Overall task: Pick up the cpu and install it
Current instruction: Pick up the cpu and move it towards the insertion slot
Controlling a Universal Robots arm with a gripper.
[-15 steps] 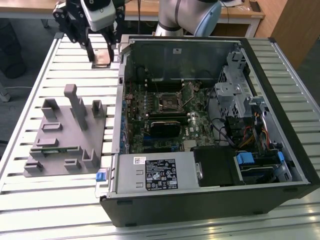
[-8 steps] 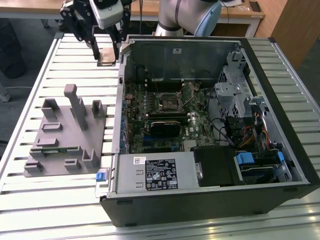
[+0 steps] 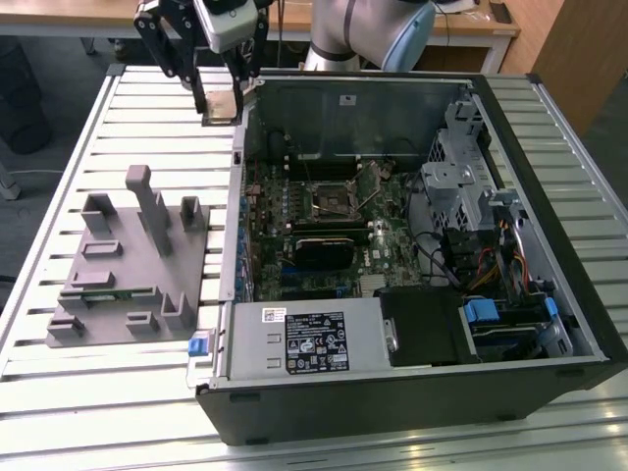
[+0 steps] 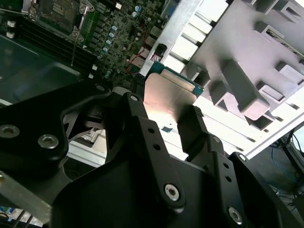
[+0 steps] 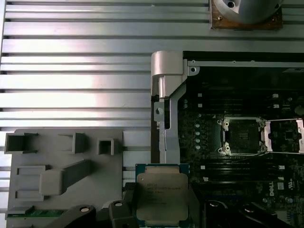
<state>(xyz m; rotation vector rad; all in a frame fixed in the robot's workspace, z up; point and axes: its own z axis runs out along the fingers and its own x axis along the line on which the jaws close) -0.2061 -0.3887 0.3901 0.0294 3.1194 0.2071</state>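
Over the slatted table (image 3: 147,128), just outside the open computer case's side wall (image 3: 238,226) and near the grey fixture (image 3: 132,265), the gripper (image 3: 221,98) has its 2 fingers (image 3: 199,98) clamped on the cpu (image 3: 222,106). That wall stands between the cpu and the motherboard's bare socket (image 5: 241,135). In the second wrist view the black gripper body covers part of the cpu (image 4: 168,102).

The gripper (image 3: 221,100), clamped on the cpu (image 5: 161,194), hangs in open air just outside the case wall (image 3: 235,226) on the exterior view's left. The socket (image 3: 334,199) is open from above. Its flipped-open lid (image 3: 371,180), a black block (image 3: 329,247) nearer and the drive cage (image 3: 456,186) on the exterior view's right crowd it.
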